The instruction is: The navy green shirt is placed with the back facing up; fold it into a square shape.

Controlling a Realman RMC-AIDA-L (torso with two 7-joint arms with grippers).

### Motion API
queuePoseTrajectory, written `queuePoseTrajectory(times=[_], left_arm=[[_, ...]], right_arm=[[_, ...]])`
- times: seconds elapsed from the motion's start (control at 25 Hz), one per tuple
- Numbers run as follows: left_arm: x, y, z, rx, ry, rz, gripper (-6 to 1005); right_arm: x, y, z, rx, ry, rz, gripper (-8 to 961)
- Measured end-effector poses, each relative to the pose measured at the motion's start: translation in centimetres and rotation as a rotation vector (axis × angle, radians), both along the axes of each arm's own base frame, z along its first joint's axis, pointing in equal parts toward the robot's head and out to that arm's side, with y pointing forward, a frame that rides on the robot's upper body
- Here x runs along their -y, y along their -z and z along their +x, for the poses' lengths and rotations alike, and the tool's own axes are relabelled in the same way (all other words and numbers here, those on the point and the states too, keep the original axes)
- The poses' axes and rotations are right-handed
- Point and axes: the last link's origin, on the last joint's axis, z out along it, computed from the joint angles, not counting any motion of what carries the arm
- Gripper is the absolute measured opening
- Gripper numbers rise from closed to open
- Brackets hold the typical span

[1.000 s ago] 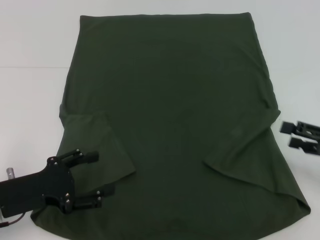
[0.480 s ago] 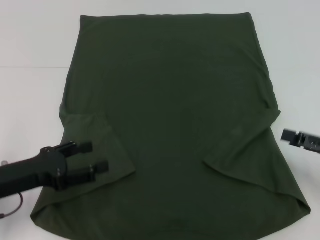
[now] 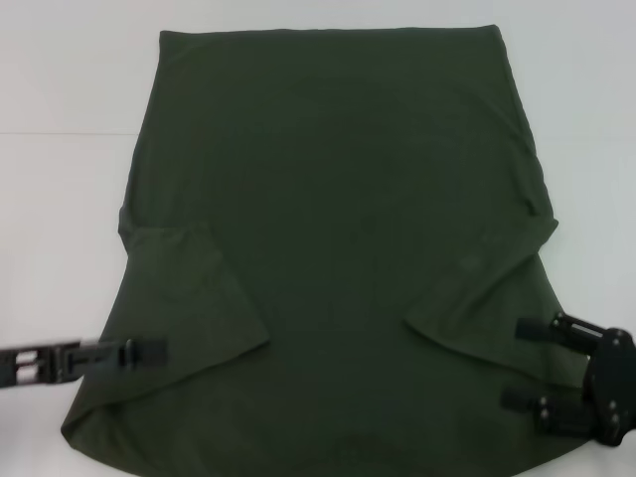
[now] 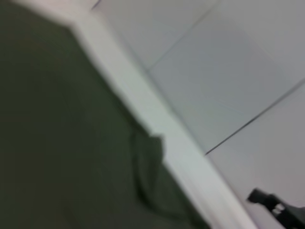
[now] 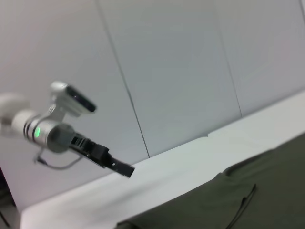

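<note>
The navy green shirt (image 3: 338, 219) lies flat on the white table (image 3: 60, 199), plain back up, with both sleeves folded inward onto the body. My left gripper (image 3: 154, 350) is seen edge-on at the shirt's lower left edge, its fingertips over the folded left sleeve (image 3: 189, 288). My right gripper (image 3: 519, 364) is open and empty over the shirt's lower right part, just below the folded right sleeve (image 3: 487, 288). The shirt also shows in the left wrist view (image 4: 71, 143) and the right wrist view (image 5: 248, 200).
The white table extends bare to the left and right of the shirt. The right wrist view shows my left arm (image 5: 71, 138) across the table edge. The left wrist view shows my right gripper (image 4: 276, 210) farther off.
My left gripper has turned edge-on and drawn back a little left, its fingertips still over the folded sleeve. My right gripper has moved in from the right onto the shirt's lower right part.
</note>
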Motion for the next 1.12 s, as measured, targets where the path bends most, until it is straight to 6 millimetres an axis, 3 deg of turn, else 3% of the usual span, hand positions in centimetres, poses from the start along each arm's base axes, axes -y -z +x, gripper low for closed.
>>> queuePoseTrajectory(times=[0.16,0.52,1.12], left_arm=[[0.1,-1.0,-1.7,-0.098,-0.221,-0.110,893],[-1.1,-1.7,-4.1,-0.284,-0.494,-0.195,885],[-1.7,-1.0,-4.9,-0.313,-0.559,-0.202,863]], right_arm=[[0.6,0.9,0.1,0.031,-0.057,0.049,924],[0.6,1.7,0.2,0.062,-0.067,0.027,925],[0.6,1.7,0.2,0.067,-0.069,0.026,924]])
